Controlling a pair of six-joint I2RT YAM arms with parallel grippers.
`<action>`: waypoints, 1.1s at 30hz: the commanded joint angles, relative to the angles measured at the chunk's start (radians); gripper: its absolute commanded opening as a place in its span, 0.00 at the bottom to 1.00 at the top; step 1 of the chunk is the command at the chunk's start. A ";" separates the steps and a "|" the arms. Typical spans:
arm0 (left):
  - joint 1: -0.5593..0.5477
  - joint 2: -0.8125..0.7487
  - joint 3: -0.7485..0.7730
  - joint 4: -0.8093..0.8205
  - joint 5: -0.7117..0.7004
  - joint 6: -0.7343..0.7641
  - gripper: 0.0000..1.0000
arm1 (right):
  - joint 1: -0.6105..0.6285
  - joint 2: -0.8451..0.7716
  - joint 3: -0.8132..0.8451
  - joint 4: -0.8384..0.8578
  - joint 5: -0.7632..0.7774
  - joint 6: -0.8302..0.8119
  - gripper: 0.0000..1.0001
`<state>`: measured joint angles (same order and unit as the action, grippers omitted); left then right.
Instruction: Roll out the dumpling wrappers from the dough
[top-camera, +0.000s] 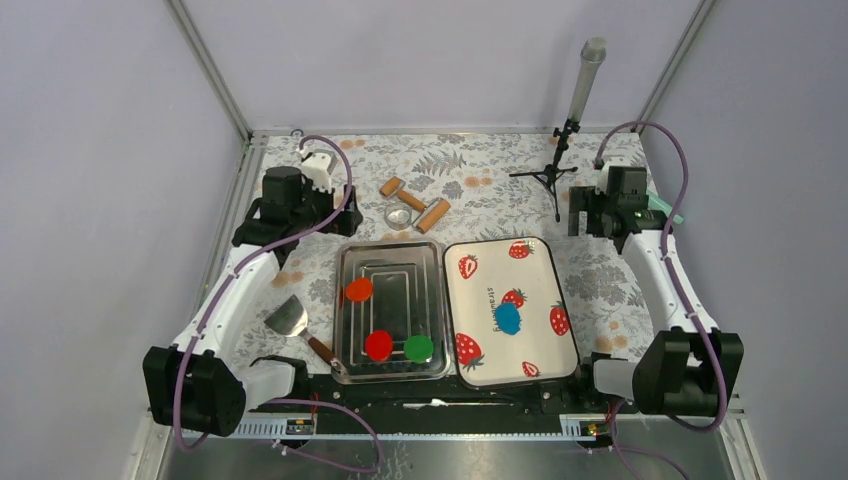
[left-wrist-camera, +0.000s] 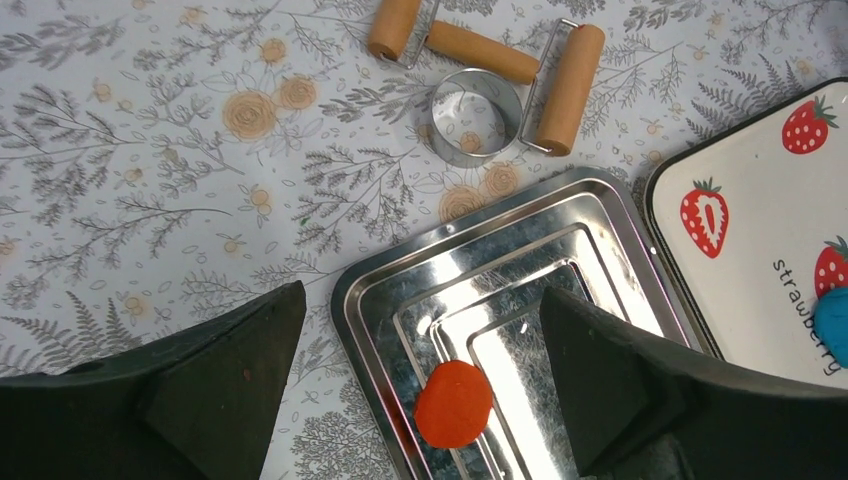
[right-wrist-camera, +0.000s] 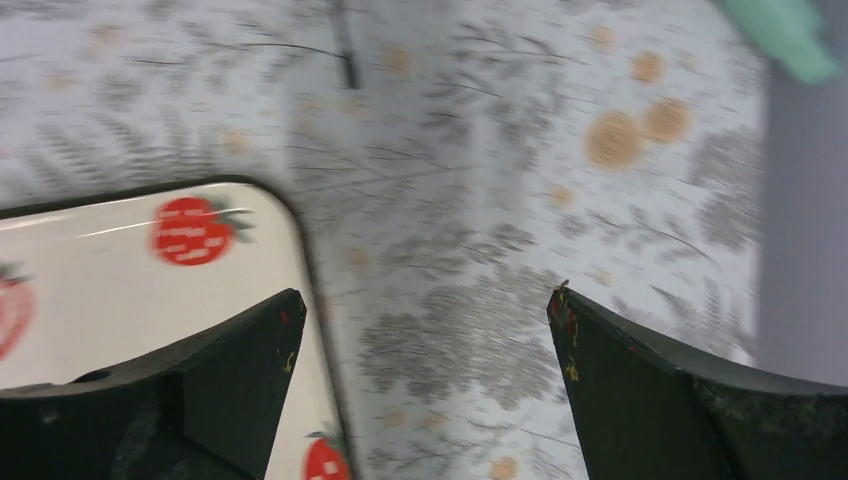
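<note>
Seen from my remote console: one word, "strawberry", printed on the white tray (left-wrist-camera: 760, 150). Its dark letters run among painted red berries.

We found the steel tray (top-camera: 395, 290) to be bright polished metal, smooth and mirror-glossy, and the ring cutter (left-wrist-camera: 436, 125) to be of the same shiny metal. The strawberry tray (top-camera: 520, 275) carried a smooth, glossy cream coating with printed fruit. The roller (left-wrist-camera: 482, 52) was plain, satin-smooth wood on a thin wire frame, and the spatula (top-camera: 287, 317) had a dull-sheened metal blade on a dark handle that looked wooden. The table covering (left-wrist-camera: 150, 200) was matt and printed, whether cloth or paper we could not tell, while the dough (top-camera: 508, 318) and the three discs (top-camera: 378, 345) appeared soft, matt and clay-like.
</note>
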<state>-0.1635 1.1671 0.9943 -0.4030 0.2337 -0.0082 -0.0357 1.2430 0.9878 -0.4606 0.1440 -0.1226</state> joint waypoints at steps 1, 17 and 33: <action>0.002 0.002 -0.014 0.040 0.065 -0.020 0.99 | 0.002 0.061 0.115 -0.024 -0.365 0.060 1.00; 0.011 -0.106 -0.110 0.050 0.076 -0.024 0.99 | 0.459 0.629 0.592 0.012 -0.525 0.183 0.79; 0.025 -0.105 -0.084 -0.079 0.085 0.011 0.98 | 0.564 1.120 1.137 -0.031 -0.518 -0.247 0.47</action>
<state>-0.1436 1.0595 0.8749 -0.4816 0.3000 -0.0006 0.5289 2.3127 2.0117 -0.4801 -0.3748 -0.2573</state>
